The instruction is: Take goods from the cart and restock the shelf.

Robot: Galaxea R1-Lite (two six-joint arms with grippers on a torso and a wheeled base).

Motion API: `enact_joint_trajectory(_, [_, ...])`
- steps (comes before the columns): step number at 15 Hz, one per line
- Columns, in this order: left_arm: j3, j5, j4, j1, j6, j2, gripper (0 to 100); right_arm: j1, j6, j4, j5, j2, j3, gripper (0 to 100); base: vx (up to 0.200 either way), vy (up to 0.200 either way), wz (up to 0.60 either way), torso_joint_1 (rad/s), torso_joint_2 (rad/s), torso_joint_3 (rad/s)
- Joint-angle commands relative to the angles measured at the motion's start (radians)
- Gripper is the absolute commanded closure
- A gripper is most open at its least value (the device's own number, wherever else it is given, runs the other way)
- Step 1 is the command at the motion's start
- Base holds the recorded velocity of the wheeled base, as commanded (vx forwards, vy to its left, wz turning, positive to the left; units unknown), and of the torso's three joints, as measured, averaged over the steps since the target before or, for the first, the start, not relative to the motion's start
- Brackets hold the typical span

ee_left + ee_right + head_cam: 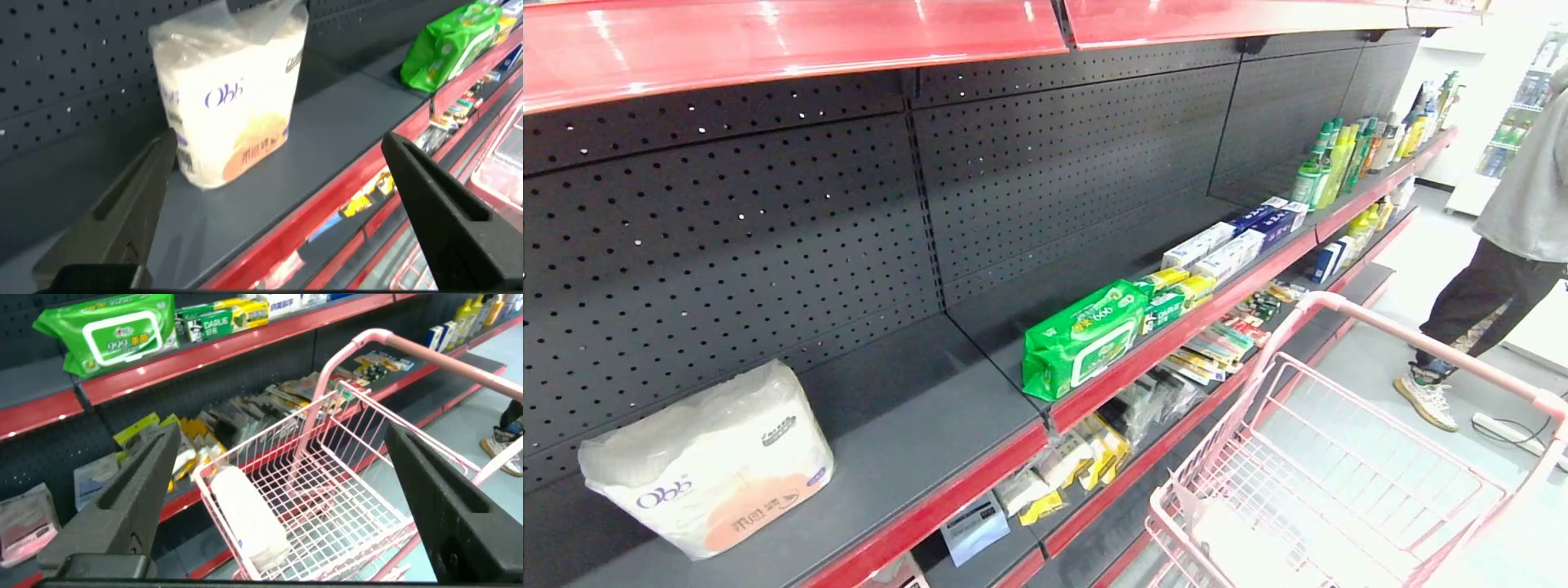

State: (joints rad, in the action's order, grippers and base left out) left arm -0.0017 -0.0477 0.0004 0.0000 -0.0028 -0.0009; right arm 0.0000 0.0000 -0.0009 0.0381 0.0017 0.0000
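Cart (1421, 345) cropped at picture edge; white pack (245, 514) inside, print illegible.

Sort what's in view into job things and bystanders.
Job: cart; white pack inside it; shelf; tissue pack on the shelf.
Lying about: green wipes; boxes; bottles; packets on the lower shelf.
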Motion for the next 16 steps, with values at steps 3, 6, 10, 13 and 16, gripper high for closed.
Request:
enact_joint_trajectory(3, [0.000,0.000,0.000,0.000,0.000,0.001,0,0.000,0.000,-0.001,0.000,0.000,0.000,0,-0.067,0.000,0.00,0.002,0.00,-0.001])
enact_joint_trajectory(6, [0.000,0.000,0.000,-0.002,0.000,0.001,0,0.000,0.000,-0.001,0.000,0.000,0.000,0,0.000,0.000,-0.20,0.011,0.00,-0.004])
enact_joint_trajectory(10, [0.000,0.000,0.000,-0.002,0.000,0.001,0,0.000,-0.002,-0.001,0.000,0.000,0.000,0,0.000,0.000,-0.60,0.009,0.01,-0.001])
enact_joint_trajectory(13, [0.000,0.000,0.000,0.000,0.000,0.001,0,0.000,-0.002,-0.001,0.000,0.000,0.000,0,0.000,0.000,0.00,0.000,0.00,0.000])
enact_joint_trajectory(16, [0.000,0.000,0.000,-0.002,0.000,0.001,0,0.000,-0.003,-0.001,-0.003,0.001,0.000,0,0.000,0.000,0.00,0.000,0.00,0.000])
